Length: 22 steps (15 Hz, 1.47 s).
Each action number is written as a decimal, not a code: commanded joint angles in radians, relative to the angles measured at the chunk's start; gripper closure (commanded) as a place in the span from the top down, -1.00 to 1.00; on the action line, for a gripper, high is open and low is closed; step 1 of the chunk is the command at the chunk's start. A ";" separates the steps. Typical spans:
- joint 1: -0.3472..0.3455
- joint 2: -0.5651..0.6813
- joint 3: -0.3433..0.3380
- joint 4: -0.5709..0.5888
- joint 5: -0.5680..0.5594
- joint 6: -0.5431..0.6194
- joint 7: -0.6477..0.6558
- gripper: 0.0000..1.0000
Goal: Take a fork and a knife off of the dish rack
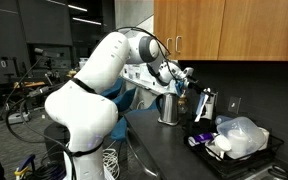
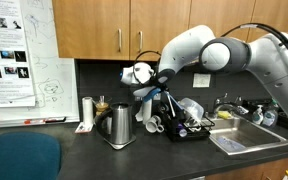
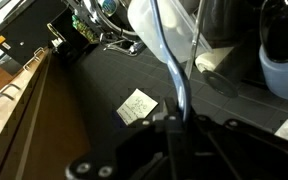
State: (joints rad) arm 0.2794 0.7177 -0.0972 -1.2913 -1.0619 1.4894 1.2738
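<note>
The fork & knife: can't pick either out singly; cutlery prob. is held in the gripper, above the dish rack (image 1: pixel 274 146), which sits on the dark surface (image 2: pixel 104 160) under the cabinets (image 1: pixel 224 30); the sink (image 2: pixel 246 140) is just right of it in an exterior view. Judged light, stiff, thin & smooth, so apt to slip or swivel in a pinch; best held high on the handle.

The hand (image 1: pixel 187 80) hangs just above and left of the rack; in the wrist view a thin pale-blue strip (image 3: pixel 173 70) runs up from the hand (image 3: pixel 174 125); it pinches that.

Room: the kettle (image 1: pixel 169 108) is close on the left; white bowls (image 1: pixel 239 135) crowd the rack on the right; the cabinets cap any lift; open surface lies on the near side, w/ a paper slip (image 3: pixel 136 105) on the wall behind.
</note>
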 commanded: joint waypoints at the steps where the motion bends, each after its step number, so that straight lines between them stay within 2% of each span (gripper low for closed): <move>1: -0.008 -0.058 0.017 -0.037 -0.043 -0.031 0.005 -0.96; 8: -0.007 -0.093 0.052 -0.061 -0.068 -0.084 -0.059 -0.96; 17: -0.028 -0.148 0.142 -0.247 0.070 -0.115 -0.084 -0.96; 22: -0.036 -0.162 0.160 -0.301 0.130 -0.070 -0.076 -0.96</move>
State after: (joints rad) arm 0.2627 0.6082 0.0407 -1.5342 -0.9628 1.3839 1.2062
